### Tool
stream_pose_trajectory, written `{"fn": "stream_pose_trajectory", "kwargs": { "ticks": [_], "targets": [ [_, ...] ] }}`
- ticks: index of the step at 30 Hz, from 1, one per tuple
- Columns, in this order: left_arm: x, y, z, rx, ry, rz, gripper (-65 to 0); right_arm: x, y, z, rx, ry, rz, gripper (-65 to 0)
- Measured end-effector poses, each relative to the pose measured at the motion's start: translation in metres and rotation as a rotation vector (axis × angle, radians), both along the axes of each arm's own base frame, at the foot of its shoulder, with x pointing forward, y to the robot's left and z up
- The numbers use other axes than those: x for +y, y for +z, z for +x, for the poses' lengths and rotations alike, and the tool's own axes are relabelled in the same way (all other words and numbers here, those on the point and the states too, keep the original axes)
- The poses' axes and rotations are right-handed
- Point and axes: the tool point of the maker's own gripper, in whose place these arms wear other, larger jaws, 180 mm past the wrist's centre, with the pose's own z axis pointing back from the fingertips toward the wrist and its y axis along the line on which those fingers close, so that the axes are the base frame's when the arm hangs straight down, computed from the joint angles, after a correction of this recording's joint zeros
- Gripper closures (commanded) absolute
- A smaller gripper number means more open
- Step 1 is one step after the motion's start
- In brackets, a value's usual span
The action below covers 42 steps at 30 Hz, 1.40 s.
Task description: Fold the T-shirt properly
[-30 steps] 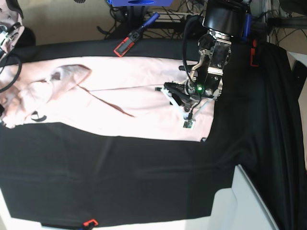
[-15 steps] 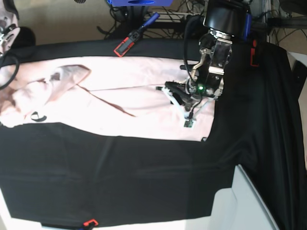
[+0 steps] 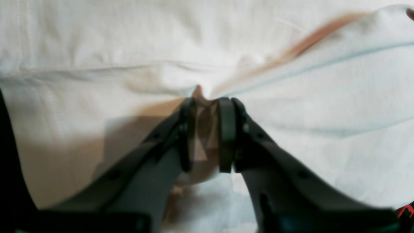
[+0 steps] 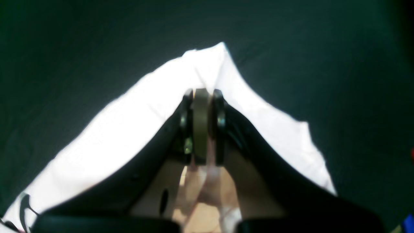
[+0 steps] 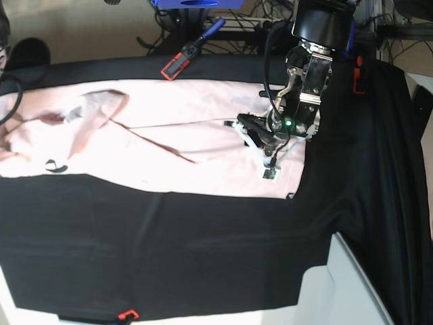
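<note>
One shirt, two grippers, three clamps

We count one pale pink T-shirt (image 5: 169,135), a fold of it pinched between the fingers (image 3: 226,136) of the left gripper (image 3: 207,136) and another between those of the right gripper (image 4: 201,126), so two grippers in all. We see one black table cloth (image 5: 169,250) under the shirt. We count three red clamps: one blue-handled clamp (image 5: 210,30), one side clamp (image 5: 358,76), one front clamp (image 5: 126,315).

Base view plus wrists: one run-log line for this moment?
left gripper: shut on pale pink cotton T-shirt | right gripper: shut on its corner | black table cloth: shirt rumpled
</note>
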Motion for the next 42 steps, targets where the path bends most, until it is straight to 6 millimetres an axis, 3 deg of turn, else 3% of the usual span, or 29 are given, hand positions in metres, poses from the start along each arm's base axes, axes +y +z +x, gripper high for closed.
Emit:
{"fn": "stream_pose_trajectory", "kwargs": {
  "ticks": [6, 11, 13, 18, 22, 24, 26, 30, 33, 35, 38, 40, 42],
  "targets": [
    [0.0, 0.0, 0.0, 0.001, 0.0, 0.001, -11.3, -0.014, 0.009, -0.002, -0.003, -0.01, -0.027, -0.3],
    [0.0, 0.001, 0.001, -0.001, 0.0, 0.0, -11.3, -0.013, 0.008, -0.002, -0.002, -0.01, -0.025, -21.3],
    [0.0, 0.001, 0.001, 0.0, 0.0, 0.0, -11.3, -0.014, 0.009, -0.002, -0.003, -0.011, -0.027, -25.2],
    [0.005, 0.01, -0.001, 0.0, 0.011, 0.023, -11.8, -0.025, 0.015, -0.005, 0.0, -0.024, -0.044, -22.6],
    [0.036, 0.05, 0.013, -0.123, 0.167, -0.01, -13.1, -0.034, 0.028, -0.005, -0.019, -0.018, -0.084, -15.5],
    [0.053, 0.075, 0.022, -0.207, 0.253, -0.024, -17.8, -0.031, 0.034, -0.003, -0.047, 0.006, -0.113, -11.6],
    [0.07, 0.092, 0.019, -0.26, 0.318, -0.027, -26.5, -0.019, 0.036, -0.004, -0.058, 0.037, -0.145, -10.7],
    [0.079, 0.088, -0.005, -0.227, 0.339, -0.007, -52.2, 0.025, 0.04, -0.015, -0.095, 0.149, -0.196, -15.1],
    [0.075, 0.085, -0.01, -0.217, 0.332, -0.009, -65.0, 0.052, 0.058, -0.02, -0.154, 0.219, -0.237, -10.6],
    [0.071, 0.081, -0.015, -0.207, 0.332, -0.024, -65.0, 0.06, 0.064, -0.026, -0.168, 0.241, -0.256, 0.0],
    [0.069, 0.077, -0.024, -0.182, 0.375, -0.099, -65.0, 0.066, 0.055, -0.039, -0.13, 0.248, -0.24, -0.1],
    [0.068, 0.083, -0.019, -0.196, 0.448, -0.242, -65.0, 0.068, 0.044, -0.046, -0.087, 0.24, -0.211, 0.0],
    [0.082, 0.084, -0.017, -0.208, 0.545, -0.353, -65.0, 0.069, 0.042, -0.046, -0.083, 0.243, -0.206, 0.0]
  ]
}}
